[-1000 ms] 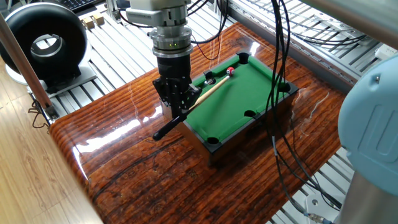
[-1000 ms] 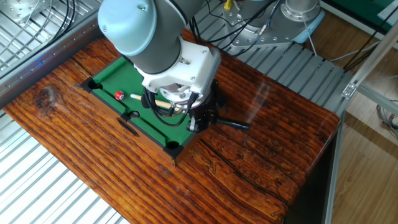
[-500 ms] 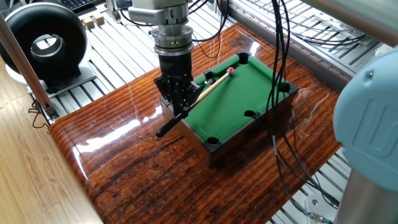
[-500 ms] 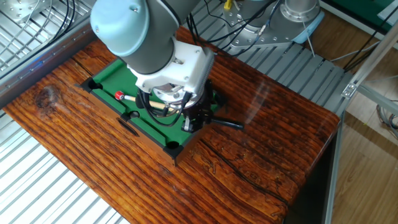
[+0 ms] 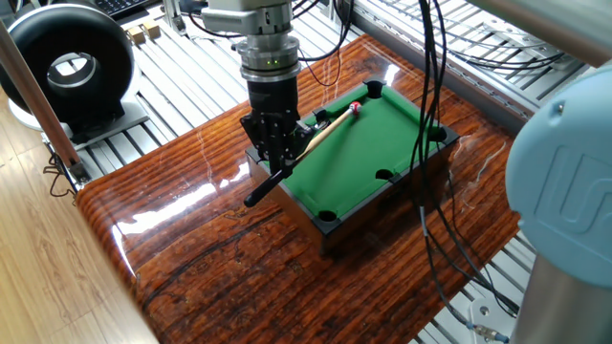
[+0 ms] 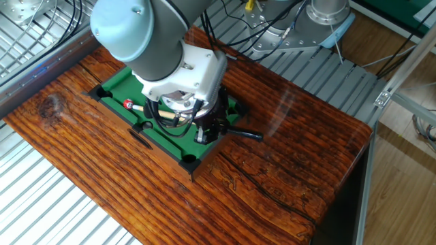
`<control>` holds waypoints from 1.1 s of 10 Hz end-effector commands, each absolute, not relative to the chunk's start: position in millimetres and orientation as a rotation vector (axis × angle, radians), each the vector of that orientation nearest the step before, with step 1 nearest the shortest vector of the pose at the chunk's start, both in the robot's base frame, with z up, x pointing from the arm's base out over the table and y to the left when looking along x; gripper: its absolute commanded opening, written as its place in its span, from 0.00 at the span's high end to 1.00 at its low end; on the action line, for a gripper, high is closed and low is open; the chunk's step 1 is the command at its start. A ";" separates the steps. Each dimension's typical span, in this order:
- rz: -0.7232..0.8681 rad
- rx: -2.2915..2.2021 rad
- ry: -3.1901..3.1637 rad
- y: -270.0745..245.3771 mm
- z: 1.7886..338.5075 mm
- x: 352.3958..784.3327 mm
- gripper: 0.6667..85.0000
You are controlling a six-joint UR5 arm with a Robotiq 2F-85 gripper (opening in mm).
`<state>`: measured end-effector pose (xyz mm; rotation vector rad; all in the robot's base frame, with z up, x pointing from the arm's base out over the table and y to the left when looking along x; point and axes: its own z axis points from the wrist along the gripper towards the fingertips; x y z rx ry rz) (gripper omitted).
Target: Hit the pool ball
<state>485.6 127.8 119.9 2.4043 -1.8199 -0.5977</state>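
Pool ball [image 5: 354,108] sits on the green felt near the far corner pocket of the mini pool table [image 5: 402,143], cue tip touching or just short of it; I can't tell which. Gripper [image 5: 274,164] has its jaws clamped on the cue stick [image 5: 316,137] near the black butt, which overhangs the desk [image 5: 210,248]. I read that rear grip as keeping the shaft low and aimed along the felt.

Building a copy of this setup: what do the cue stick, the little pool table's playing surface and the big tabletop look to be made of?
The cue stick looks like pale bare wood with a glossy black butt. The playing surface is matte green, likely felt, in a black frame. The tabletop shows dark red-brown wood grain under a glossy coat that mirrors light; solid wood or laminate, I cannot tell.
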 end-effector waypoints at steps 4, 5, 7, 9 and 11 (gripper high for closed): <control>-0.538 2.411 -1.773 106.0 118.3 488.5 1.00; -0.471 2.413 -1.759 94.8 115.6 492.8 1.00; -0.405 2.417 -1.742 78.7 107.4 499.0 1.00; -0.382 2.410 -1.724 72.9 107.3 498.2 1.00; -0.520 2.350 -1.793 102.8 121.1 483.4 1.00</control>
